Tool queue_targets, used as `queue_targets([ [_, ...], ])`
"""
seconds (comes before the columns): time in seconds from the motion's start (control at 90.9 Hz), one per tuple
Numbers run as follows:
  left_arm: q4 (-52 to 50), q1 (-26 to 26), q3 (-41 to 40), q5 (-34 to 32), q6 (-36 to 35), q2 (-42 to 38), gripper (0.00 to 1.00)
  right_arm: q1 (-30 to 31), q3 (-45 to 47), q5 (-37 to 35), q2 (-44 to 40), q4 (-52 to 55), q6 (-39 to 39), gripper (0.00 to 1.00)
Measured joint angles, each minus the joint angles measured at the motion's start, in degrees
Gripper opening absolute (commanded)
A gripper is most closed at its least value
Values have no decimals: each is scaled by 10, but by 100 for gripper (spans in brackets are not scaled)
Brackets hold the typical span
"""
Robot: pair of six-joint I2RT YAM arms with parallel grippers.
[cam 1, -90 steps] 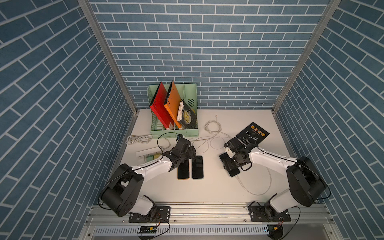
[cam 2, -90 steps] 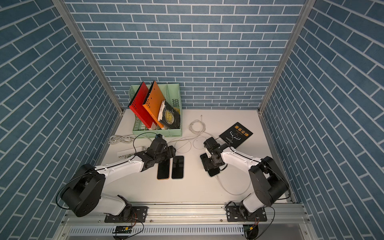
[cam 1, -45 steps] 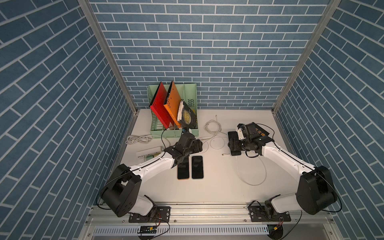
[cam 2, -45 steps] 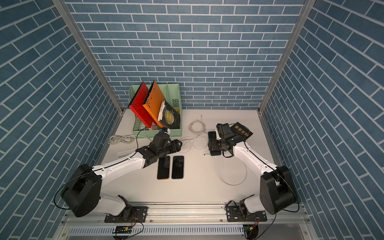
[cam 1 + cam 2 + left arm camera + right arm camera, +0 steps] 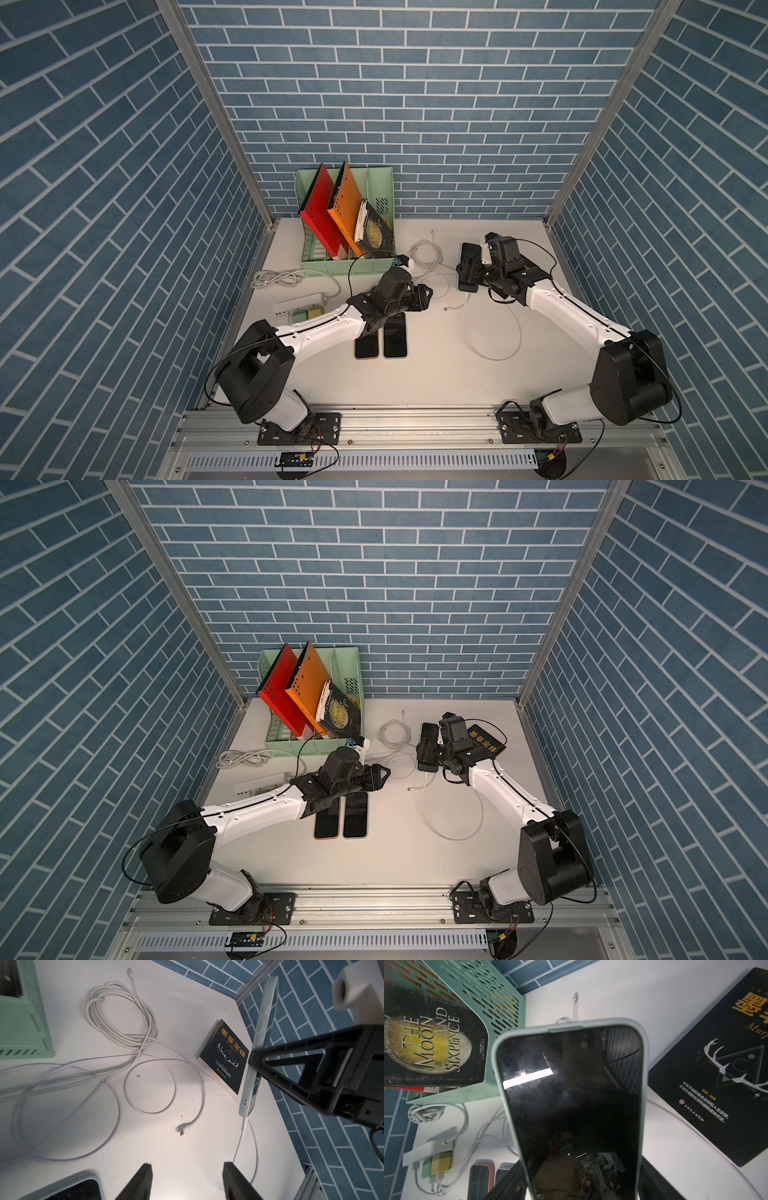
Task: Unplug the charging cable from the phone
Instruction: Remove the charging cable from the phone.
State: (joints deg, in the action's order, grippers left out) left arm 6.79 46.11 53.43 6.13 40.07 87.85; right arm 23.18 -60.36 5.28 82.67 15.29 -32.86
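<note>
A white bench stands inside blue brick-patterned walls, seen from above, with two robot arms reaching in from 6 o'clock. The right claw grips a phone in a pale green case by its long edges, at about 1 o'clock on the bench. In the left wrist view the phone shows edge-on and appears raised off the surface. The white charging cable is plugged in. Its plug sits in the phone's lower end, and the cable drops to the bench and loops away toward 5 o'clock.

The left claw hovers near the bench centre, at about 8 o'clock from the phone. Its jaws stand moderately apart with nothing between them, facing the plug. Two other phones lie flat side by side at 7 o'clock from the left claw. A black book lies at 3 o'clock from the held phone.

The step in hand appears to be the approach: the phone is secured, but the plug is not yet gripped. The next move calls for the left claw to travel toward 2 o'clock and set its jaws around the plug body rather than the thin cable. It then needs to close and pull straight out along the phone's length while the right claw holds firm.
</note>
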Motion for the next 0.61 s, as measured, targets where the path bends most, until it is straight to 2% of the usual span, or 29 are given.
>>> queue_targets([
  [0.154,28,17,5,24,-8,21,50,-5,12,0,-1,-27,-28,23],
  [0.605,79,50,77,69,-28,120,44,-8,43,6,-38,-59,-83,22],
])
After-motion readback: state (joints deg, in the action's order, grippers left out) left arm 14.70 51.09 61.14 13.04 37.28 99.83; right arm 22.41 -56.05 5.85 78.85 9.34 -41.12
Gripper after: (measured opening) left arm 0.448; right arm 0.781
